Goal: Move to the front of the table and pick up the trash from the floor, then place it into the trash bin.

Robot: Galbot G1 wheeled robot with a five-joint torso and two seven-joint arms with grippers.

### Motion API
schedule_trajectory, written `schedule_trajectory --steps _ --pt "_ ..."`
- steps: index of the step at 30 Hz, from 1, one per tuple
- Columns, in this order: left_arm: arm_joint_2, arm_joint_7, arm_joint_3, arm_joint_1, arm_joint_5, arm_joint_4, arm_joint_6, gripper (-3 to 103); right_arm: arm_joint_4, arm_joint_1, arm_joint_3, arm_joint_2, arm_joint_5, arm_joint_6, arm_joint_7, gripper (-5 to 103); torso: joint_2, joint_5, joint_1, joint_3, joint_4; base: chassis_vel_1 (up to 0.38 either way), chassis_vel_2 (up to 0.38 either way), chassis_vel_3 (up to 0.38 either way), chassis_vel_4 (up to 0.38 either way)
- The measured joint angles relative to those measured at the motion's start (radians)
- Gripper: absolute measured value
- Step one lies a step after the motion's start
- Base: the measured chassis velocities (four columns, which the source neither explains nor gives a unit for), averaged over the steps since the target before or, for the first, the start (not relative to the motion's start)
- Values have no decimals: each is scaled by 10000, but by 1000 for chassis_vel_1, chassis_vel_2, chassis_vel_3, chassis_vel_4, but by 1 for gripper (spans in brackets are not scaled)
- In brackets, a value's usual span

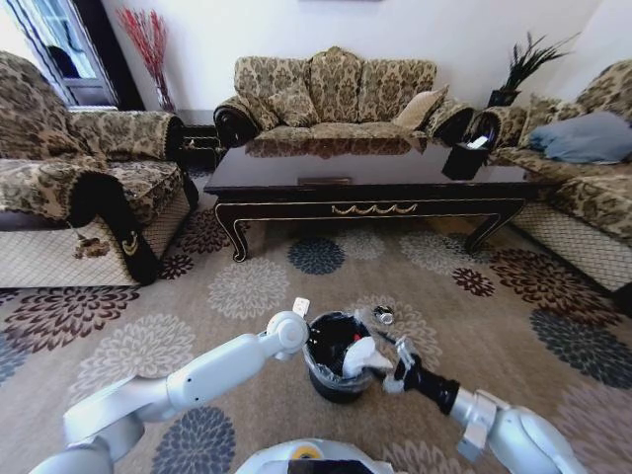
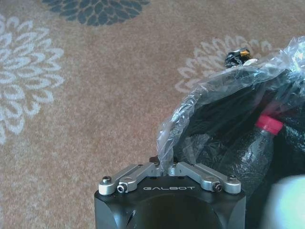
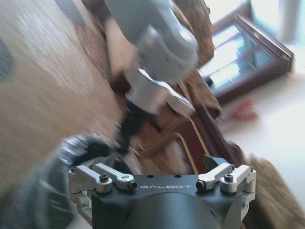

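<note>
Left tool (image 2: 167, 168) pinched shut on the thin plastic bag (image 2: 224, 90) at the rim of the trash bin (image 1: 336, 383), low centre of the head frame. In the left wrist picture, bag film bunched between the closed linkage, black lining beyond it. Left arm reached in from lower left of the head frame, wrist right beside the bin's rim.

Right tool (image 1: 387, 367) hung just beside the bin's right edge, lower centre-right of the head frame, arm entering from the lower right corner. In the right wrist picture, links of the right tool spread wide apart, nothing seen between them; fingertips out of frame.

Inside the bin: a clear bottle (image 2: 248, 152) with a red cap (image 2: 269, 125), at right in the left wrist picture, and a white napkin (image 1: 357, 357) lying against the inner right side in the head frame. A small silvery can (image 1: 383, 315) lay on the floor (image 1: 247, 286) just above and right of the bin, apart from it.

Farther up the head frame, the long dark table (image 1: 365, 178) stood across the centre, a black tissue box (image 1: 464, 158) on its right end. Patterned sofas on the left, behind and on the right.
</note>
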Motion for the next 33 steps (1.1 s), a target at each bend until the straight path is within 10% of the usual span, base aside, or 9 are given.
schedule_trajectory --steps 7,14,33 --pt "-104 93 22 74 103 74 19 2 230 -338 -136 -209 2900 -1277 193 100 0 0 0 1 2 0 0 0 0" --pt "299 215 -549 471 237 -159 29 2 -843 361 -148 -379 5485 -2166 2349 100 0 2 0 1 3 0 0 0 0" --pt "1684 569 -2603 1662 274 -791 167 2 -5293 2951 -1050 -55 6696 -2173 2552 100 0 3 0 0 4 0 0 0 0"
